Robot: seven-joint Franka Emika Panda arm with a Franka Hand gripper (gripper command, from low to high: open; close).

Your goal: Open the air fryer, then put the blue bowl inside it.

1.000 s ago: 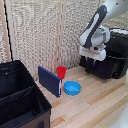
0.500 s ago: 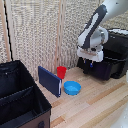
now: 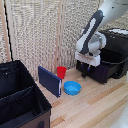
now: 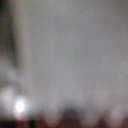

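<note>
The hand hangs at the front face of the air fryer, at about 2 o'clock in the exterior view; how far its fingers are spread I cannot tell, and the wrist view is only a grey blur. The blue bowl sits on the wooden surface, at 7 o'clock from the hand, well apart from it, beside a red cup and a dark-blue board

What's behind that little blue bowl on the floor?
Behind the blue bowl stands a small red cup, beside a dark-blue board standing on edge. The cup's base shows just above the bowl's rim.
</note>
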